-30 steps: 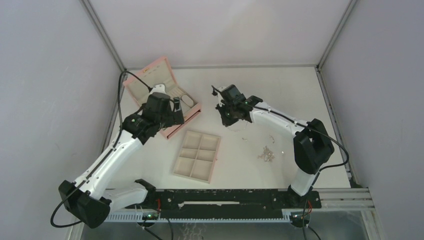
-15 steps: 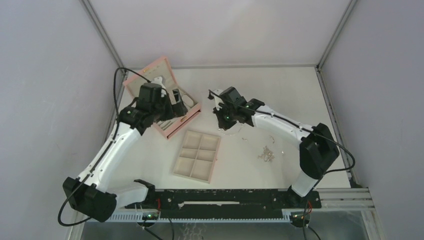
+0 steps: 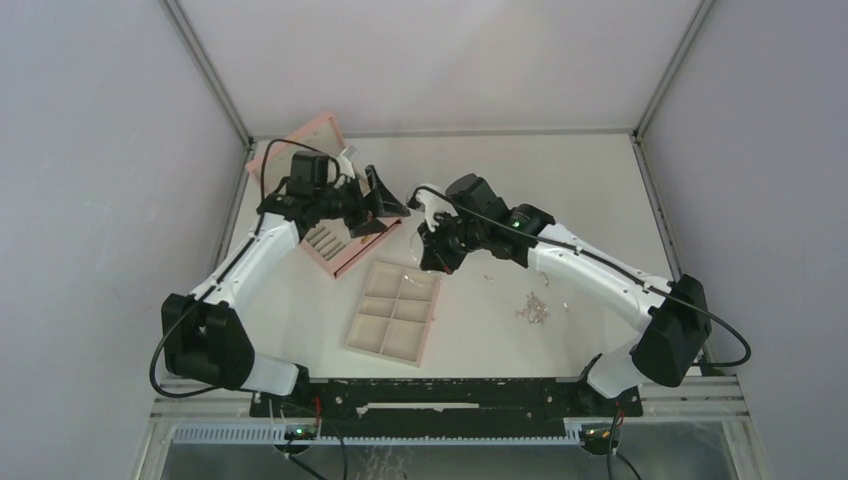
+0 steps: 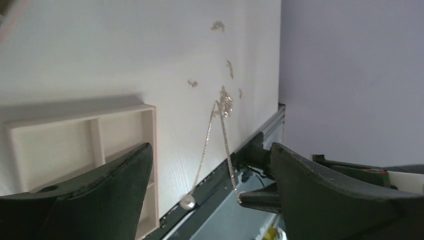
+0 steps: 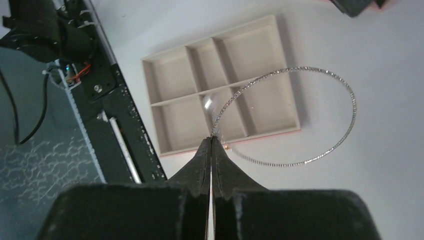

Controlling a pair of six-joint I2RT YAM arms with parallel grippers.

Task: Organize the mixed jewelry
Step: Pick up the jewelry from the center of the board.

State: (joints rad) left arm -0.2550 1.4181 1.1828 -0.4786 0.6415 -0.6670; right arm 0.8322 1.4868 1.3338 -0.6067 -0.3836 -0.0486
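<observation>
Top view: the pink box is half buried under the left arm, its beige ring slots still showing. The loose pieces on the bench are just silver specks. Rings or earrings, can't tell. Left wrist view: tray cropped at the edge, with a left gripper finger covering its corner. The chain necklace vanishes inside the right gripper.

The right gripper pinches a silver beaded hoop above the beige 6-compartment tray.
</observation>
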